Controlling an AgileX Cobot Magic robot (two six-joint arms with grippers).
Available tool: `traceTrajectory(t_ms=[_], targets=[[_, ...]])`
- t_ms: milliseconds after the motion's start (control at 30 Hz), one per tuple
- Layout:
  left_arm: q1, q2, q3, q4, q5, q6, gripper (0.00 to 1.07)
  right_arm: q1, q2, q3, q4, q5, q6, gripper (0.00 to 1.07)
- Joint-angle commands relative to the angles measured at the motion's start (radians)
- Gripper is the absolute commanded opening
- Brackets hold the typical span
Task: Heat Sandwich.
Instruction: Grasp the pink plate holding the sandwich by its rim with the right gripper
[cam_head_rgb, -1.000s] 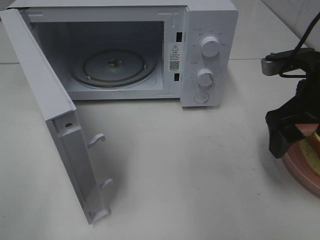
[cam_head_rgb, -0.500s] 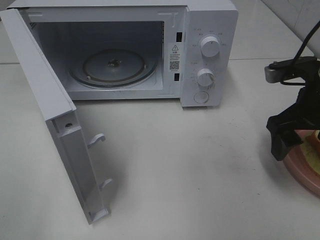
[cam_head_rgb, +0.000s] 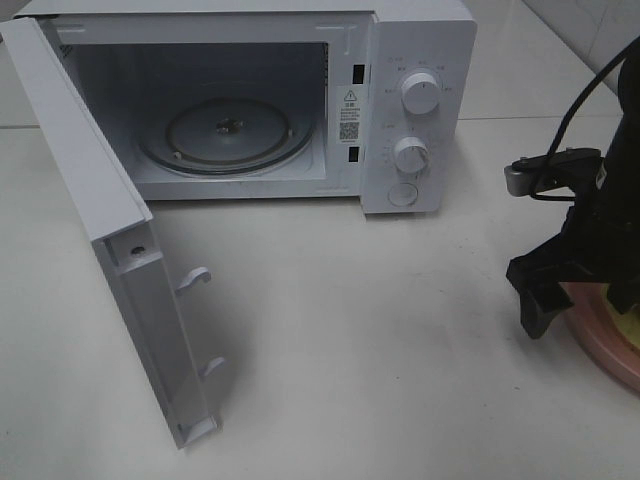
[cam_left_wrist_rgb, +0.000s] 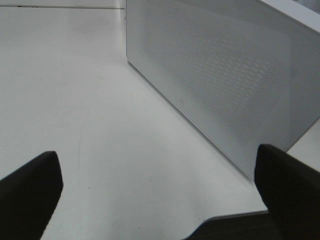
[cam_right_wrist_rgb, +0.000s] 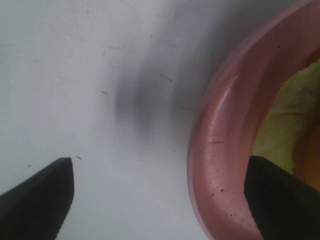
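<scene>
Anchoring landmark: boxy white microwave, smooth matte shell, cavity open and lit.
Door: flat white slab hinged on the microwave's far side from the knobs, swung wide; two hooked latches on its free edge; fine perforated mesh on its outer face.
Turntable: round clear glass disc, ribbed rim, flat on the microwave's floor.
Controls: two round ribbed white knobs stacked on the microwave's panel, round push button beneath.
Table: pale, smooth, faintly scuffed and speckled.
Plate: round, pink, glossy, thick raised rim; out in front of the microwave, past its knob side, well apart.
Sandwich: on that plate, a pale yellow-green, crinkled edge and part of an orange-brown piece beside it showing.
Right gripper: black blunt fingers spread wide, gripping nothing; plate rim between them, one finger over bare table, the other over the plate.
Left gripper: black fingers fully spread, nothing held, over the table just beside the microwave door's meshed outer face.
</scene>
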Motion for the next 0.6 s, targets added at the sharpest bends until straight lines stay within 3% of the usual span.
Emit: traceTrajectory(t_ms=[33,600], targets=[[-0.003,-0.017,0.003,-0.001,-0.013,-0.007,0.99,-0.005,0.029,0.006,-0.001,-0.034,0.017,0.88],[-0.003,-0.017,0.003,-0.001,-0.013,-0.007,0.99,-0.005,0.117,0.009,-0.054,-0.121,0.05,0.87]])
